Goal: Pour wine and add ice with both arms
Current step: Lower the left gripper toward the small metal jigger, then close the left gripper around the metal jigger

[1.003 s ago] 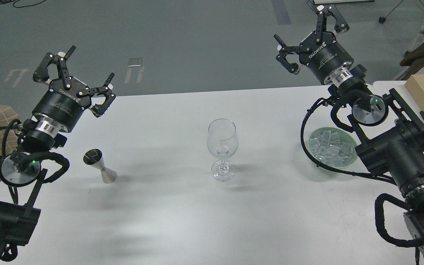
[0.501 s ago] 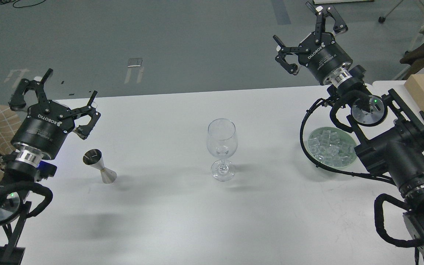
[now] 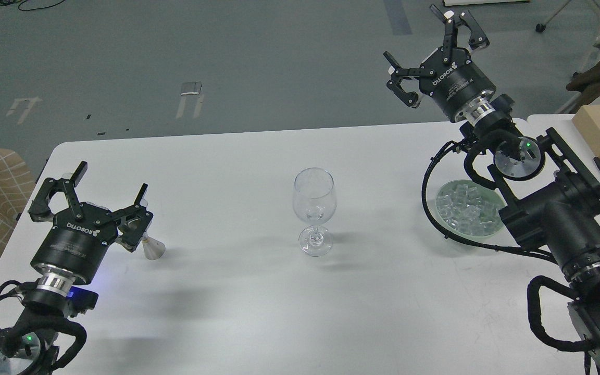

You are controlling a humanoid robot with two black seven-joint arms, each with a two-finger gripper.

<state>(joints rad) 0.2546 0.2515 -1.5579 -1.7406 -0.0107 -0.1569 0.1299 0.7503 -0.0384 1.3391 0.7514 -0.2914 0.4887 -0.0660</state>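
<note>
The broad white rectangular table (image 3: 258, 312) fills the field and serves as the common work surface for both arms. The right black jointed arm (image 3: 560, 224) enters at 4 o'clock and rises past the bowl, carrying the right gripper (image 3: 433, 57) at 1 o'clock, fingers spread wide and empty, high beyond the table's far edge; this parks it clear of the glass, probably awaiting the ice step. The left black jointed arm (image 3: 55, 281) enters at 8 o'clock with the left gripper (image 3: 99, 205) at 9 o'clock, fingers wide apart and holding nothing, held well above the table in the line of sight to the small steel double-cone jigger (image 3: 152, 249), whose upper cup it hides; the posture suggests an approach to grasp. The pale green shallow bowl (image 3: 448, 232) at 3 o'clock holds the ice (image 3: 466, 208), a heap of clear cubes. The clear stemmed wine glass (image 3: 314, 211) stands upright at centre, reachable from either side. No wine is visible; whether the jigger contains any cannot be told.
</note>
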